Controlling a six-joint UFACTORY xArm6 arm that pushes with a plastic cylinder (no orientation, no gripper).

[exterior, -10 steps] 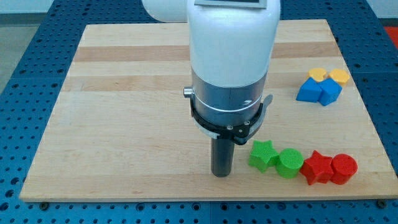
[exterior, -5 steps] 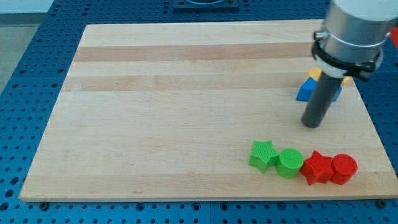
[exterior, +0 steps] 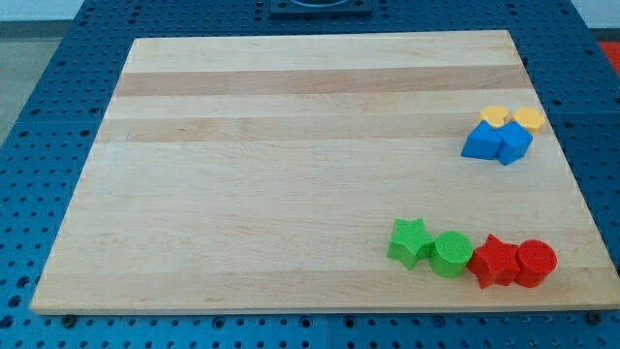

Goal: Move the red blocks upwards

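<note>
A red star block (exterior: 495, 261) and a red cylinder block (exterior: 536, 263) sit side by side near the view's bottom right edge of the wooden board (exterior: 291, 145). The star touches the cylinder on its right and a green cylinder block (exterior: 451, 254) on its left. A green star block (exterior: 410, 241) lies left of that. My tip and the arm do not show in this view.
Two blue blocks (exterior: 497, 142) and two yellow blocks (exterior: 512, 118) are clustered at the view's right edge, well above the red blocks. The board lies on a blue perforated table (exterior: 39, 116).
The arm moved from the board's lower middle to the view's right by the blue blocks, then left the view. No block has moved.
</note>
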